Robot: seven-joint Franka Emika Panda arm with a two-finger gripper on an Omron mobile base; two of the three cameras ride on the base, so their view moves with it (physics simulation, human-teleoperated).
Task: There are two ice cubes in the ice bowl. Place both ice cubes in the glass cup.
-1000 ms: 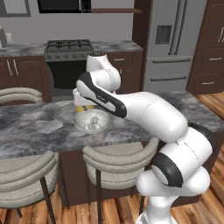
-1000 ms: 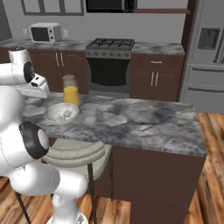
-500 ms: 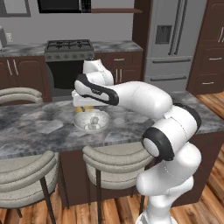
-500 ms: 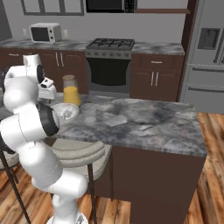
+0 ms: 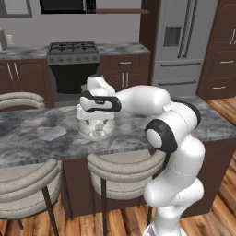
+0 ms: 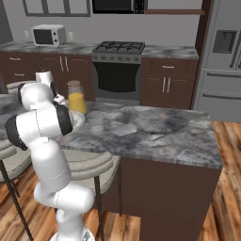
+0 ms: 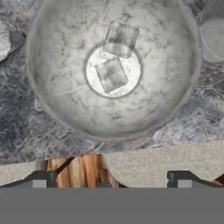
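The ice bowl (image 7: 48, 100) is a wide pale grey bowl on the marbled counter. Two ice cubes lie in it: one (image 7: 111, 74) on its flat centre, the other (image 7: 121, 39) just beyond, on the sloping wall. My gripper (image 7: 110, 181) hangs open straight above the bowl with nothing between its fingertips (image 7: 39, 179). In the left base view the gripper (image 5: 96, 120) hovers just over the ice bowl (image 5: 84, 132). The glass cup (image 7: 214, 35) stands right beside the bowl, at its right (image 5: 124, 121). From the right, the bowl (image 6: 79, 120) is partly hidden by my arm, with the cup (image 6: 95, 121) next to it.
A lidded jar of orange liquid (image 6: 75, 98) stands just behind the bowl. Padded stools (image 5: 124, 166) sit tucked under the counter's near edge; one seat (image 7: 166, 162) shows below the bowl in the hand view. A stove (image 5: 73, 60) and fridge (image 5: 184, 41) line the back wall.
The arm has swung its elbow round and the hand has come down closer over the bowl. The jaws have stayed open, and the cubes have not moved.
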